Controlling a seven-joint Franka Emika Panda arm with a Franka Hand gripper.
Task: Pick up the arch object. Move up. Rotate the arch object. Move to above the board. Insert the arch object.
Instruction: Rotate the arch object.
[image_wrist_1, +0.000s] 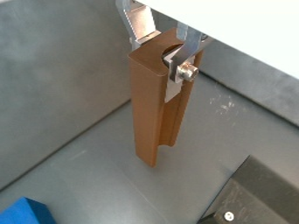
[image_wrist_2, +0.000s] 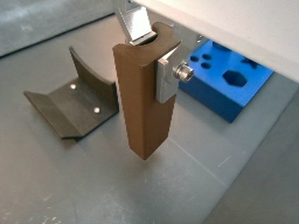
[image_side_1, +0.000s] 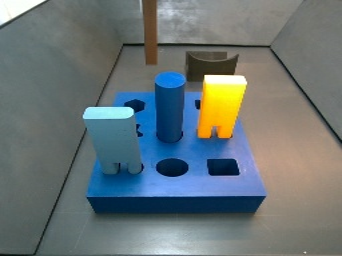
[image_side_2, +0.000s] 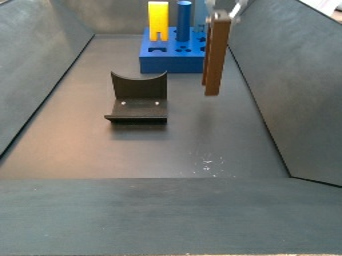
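My gripper (image_wrist_1: 163, 54) is shut on the top of the arch object (image_wrist_1: 152, 114), a tall orange-brown slab with a curved notch at its top. It hangs upright, clear above the grey floor. Silver fingers (image_wrist_2: 173, 74) clamp it in both wrist views, where the arch (image_wrist_2: 140, 105) fills the middle. In a side view it is a thin bar (image_side_1: 150, 30) behind the board (image_side_1: 174, 190). In a side view the arch (image_side_2: 213, 60) hangs under the gripper (image_side_2: 225, 12), near the right wall, in front of the blue board (image_side_2: 167, 62). The board also shows in both wrist views (image_wrist_2: 233, 96) (image_wrist_1: 24, 213).
A yellow notched block (image_side_1: 222, 105), a blue cylinder (image_side_1: 170, 105) and a light blue block (image_side_1: 112, 138) stand in the board. The dark fixture (image_side_2: 136, 97) stands on the floor beside the arch (image_wrist_2: 73, 101). Grey walls enclose the floor.
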